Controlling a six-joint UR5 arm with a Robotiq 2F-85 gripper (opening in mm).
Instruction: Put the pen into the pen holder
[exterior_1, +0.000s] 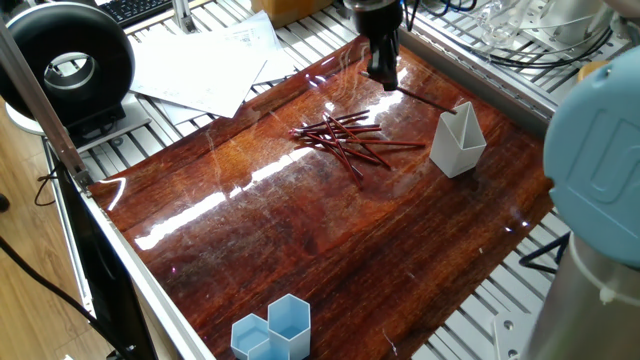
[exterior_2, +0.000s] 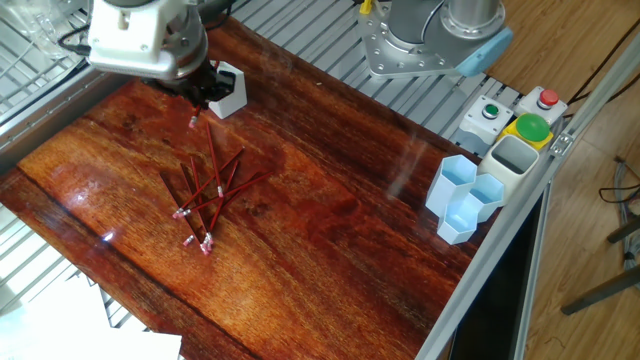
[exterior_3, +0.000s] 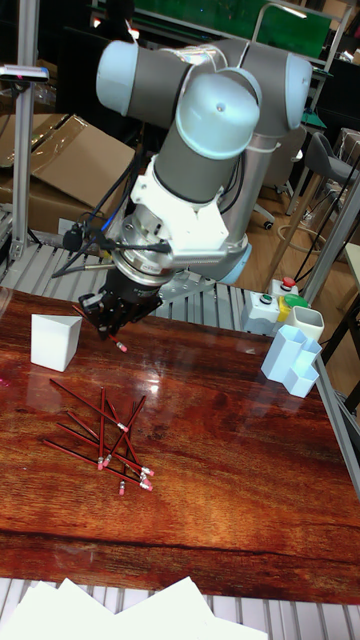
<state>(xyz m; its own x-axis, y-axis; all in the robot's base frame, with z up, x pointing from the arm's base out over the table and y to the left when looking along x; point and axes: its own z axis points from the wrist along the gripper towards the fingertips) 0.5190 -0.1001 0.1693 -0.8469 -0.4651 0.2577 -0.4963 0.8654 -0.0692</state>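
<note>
while the pincer (exterior_3: 112, 322) hangs above the worktop (exterior_1: 330, 240), it is clenched on the pen (exterior_3: 112, 340), a thin red pen with a pale tip. in the tall fixed view this pen slants down out of the dark fingers, its pale end pointing toward 5 o'clock and clear of the wood. in one fixed view the same pen (exterior_1: 425, 98) runs from the pincer (exterior_1: 382, 72) toward 4 o'clock, its far end near the rim of the pen holder (exterior_1: 458, 140); whether the two touch cannot be told. the pen holder is a small white cup with flat sides and a pointed rim, standing upright near the worktop's edge. in the other fixed view the pincer (exterior_2: 203, 92) sits just beside the pen holder (exterior_2: 228, 90), at its 9 o'clock, with the pen (exterior_2: 195, 118) showing below the fingers.

loose pens (exterior_1: 345, 140) of the same red lie in a crossed pile on the wood, at 9 o'clock of the pen holder in one fixed view and close to it. light blue hexagonal cups (exterior_2: 465, 200) stand at the far side of the worktop, next to a button box (exterior_2: 512, 118). white paper sheets (exterior_1: 205, 65) lie off the worktop at 11 o'clock in one fixed view.
</note>
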